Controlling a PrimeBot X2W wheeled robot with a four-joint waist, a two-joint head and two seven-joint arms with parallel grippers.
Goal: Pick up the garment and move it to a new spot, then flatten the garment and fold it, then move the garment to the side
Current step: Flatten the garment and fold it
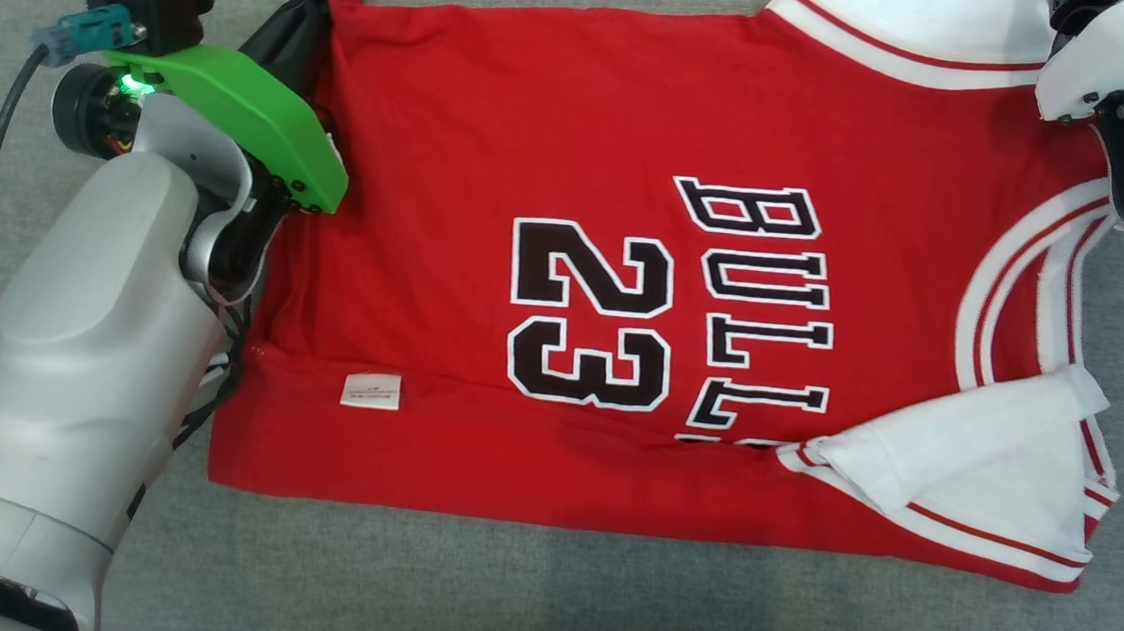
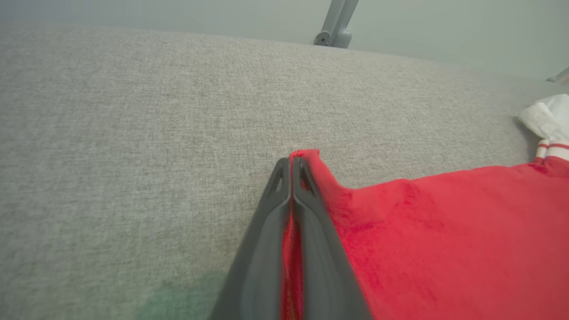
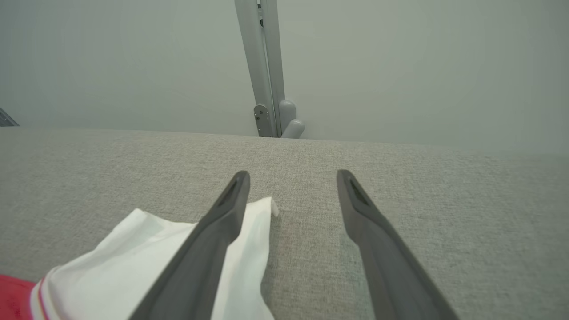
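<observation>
Left tool clamps the jersey by its hem corner, probably to fold it. The right tool gapes empty, with the white strap beneath its left finger.

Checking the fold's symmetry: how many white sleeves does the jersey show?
2. The far sleeve lies at the head view's top right edge; the near sleeve is folded onto the red jersey at lower right. None seems hidden.

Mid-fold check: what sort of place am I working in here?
Probably an indoor lab or test workspace: the red jersey lies on a grey fabric-covered surface, with a plain pale wall and a grey metal post behind it.
</observation>
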